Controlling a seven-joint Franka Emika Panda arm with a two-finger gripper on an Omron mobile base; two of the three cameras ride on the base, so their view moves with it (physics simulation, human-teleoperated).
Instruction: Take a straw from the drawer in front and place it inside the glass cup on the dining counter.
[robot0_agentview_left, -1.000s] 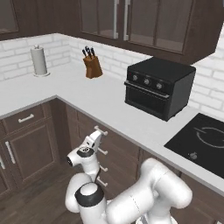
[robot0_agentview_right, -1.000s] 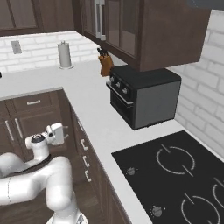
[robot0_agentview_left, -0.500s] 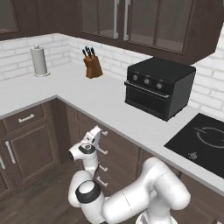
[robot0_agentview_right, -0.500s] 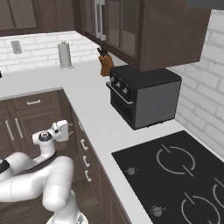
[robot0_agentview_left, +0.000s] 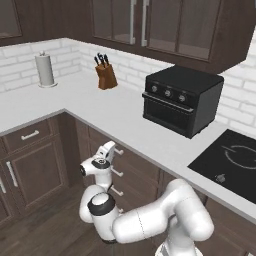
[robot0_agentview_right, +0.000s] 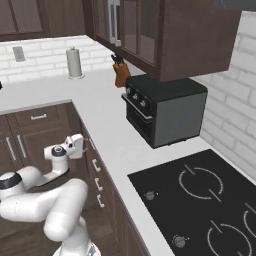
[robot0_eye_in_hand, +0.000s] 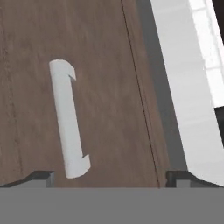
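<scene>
The drawer is a dark-brown wooden front just under the white worktop, shut, with a short silver bar handle. My gripper faces that front at close range and is open, its two dark fingertips wide apart with nothing between them. The handle lies off towards one fingertip, not centred in the gap. From the base views the gripper sits right by the top drawer's handle. The straw, the glass cup and the dining counter are out of view.
A black toaster oven, a knife block and a paper-towel roll stand on the white worktop. A black cooktop lies to the right. More drawer handles sit below the top one.
The hand has moved up and in towards the top drawer's handle. The gripper has stayed open.
</scene>
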